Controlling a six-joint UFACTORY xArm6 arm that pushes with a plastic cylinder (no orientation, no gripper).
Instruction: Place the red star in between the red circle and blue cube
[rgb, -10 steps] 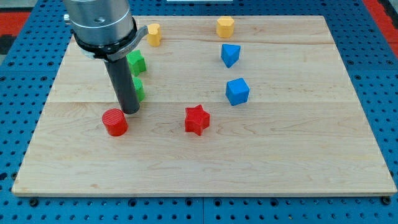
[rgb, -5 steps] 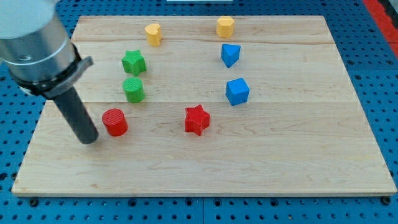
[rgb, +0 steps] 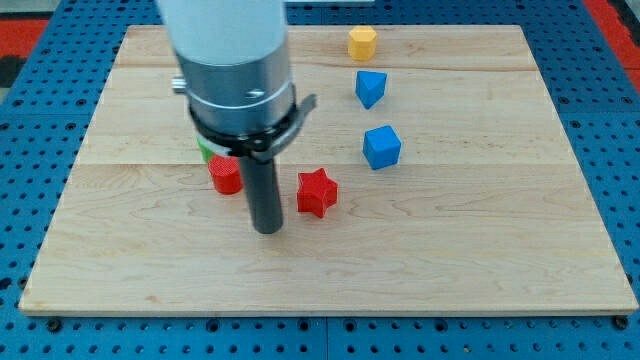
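The red star (rgb: 317, 192) lies on the wooden board (rgb: 480, 250) near its middle. The red circle (rgb: 225, 176) sits to the star's left, partly hidden by my arm. The blue cube (rgb: 381, 146) is up and to the right of the star. My tip (rgb: 267, 228) rests on the board just left of and below the star, and right of and below the red circle, touching neither as far as I can see.
A second blue block (rgb: 370, 88) and a yellow block (rgb: 362, 42) stand at the view's top, just right of the middle. A sliver of a green block (rgb: 203, 150) shows behind my arm. The other green and yellow blocks are hidden.
My tip swung from above the red circle to its left, then right past it. The red circle has been pushed up and to the right, closer to the star.
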